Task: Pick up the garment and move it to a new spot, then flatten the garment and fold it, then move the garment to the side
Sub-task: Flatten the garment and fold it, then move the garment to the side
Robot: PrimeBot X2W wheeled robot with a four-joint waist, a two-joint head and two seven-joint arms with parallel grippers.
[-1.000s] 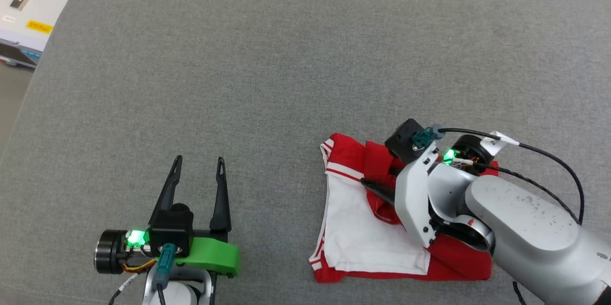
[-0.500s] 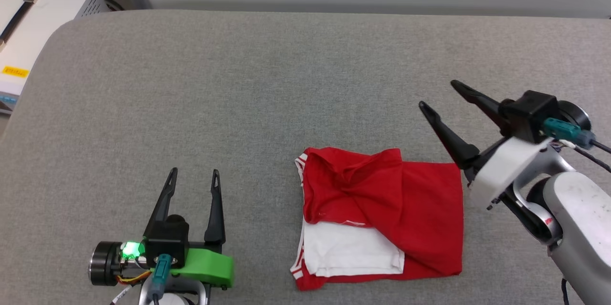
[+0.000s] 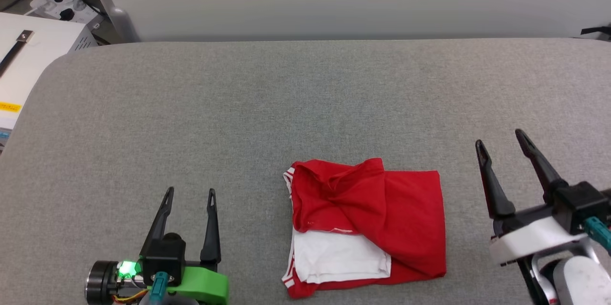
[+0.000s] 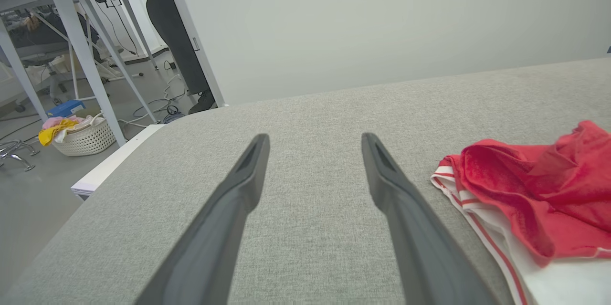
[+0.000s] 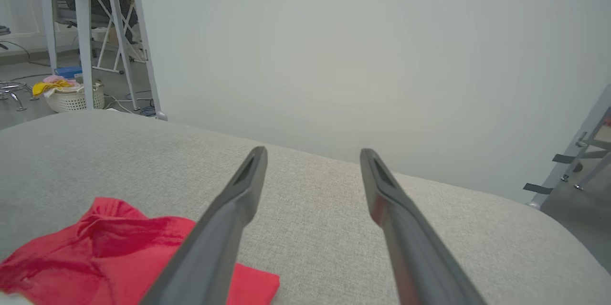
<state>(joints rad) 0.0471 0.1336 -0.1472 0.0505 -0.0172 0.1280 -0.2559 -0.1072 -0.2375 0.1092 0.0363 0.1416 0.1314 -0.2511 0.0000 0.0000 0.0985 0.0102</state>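
Pad (image 3: pixel 238 104): grey woven surface across most of the head view; the garment lies on it.
Garment (image 3: pixel 382 219): lower centre of the head view, folded. Red lies over a white panel, with striped trim on its left edge. It is well apart from both grippers.
Handling: I judge it light, limp and not fragile. It would likely sag and unfold if lifted by one point, so pinch all layers at two corners of one edge.
Left gripper (image 3: pixel 190 191): lower left, jaws wide, holding nothing.
Right gripper (image 3: pixel 499 137): lower right, jaws wide, holding nothing.
Head view: the whole folded outline and the gap on each side.
Left wrist view: at the right edge, how high the red rumple stands, and the striped hem.
Right wrist view: the plain red corner lying flat, lower left.
Basket (image 4: pixel 79 138): on the floor, middle left of the left wrist view.
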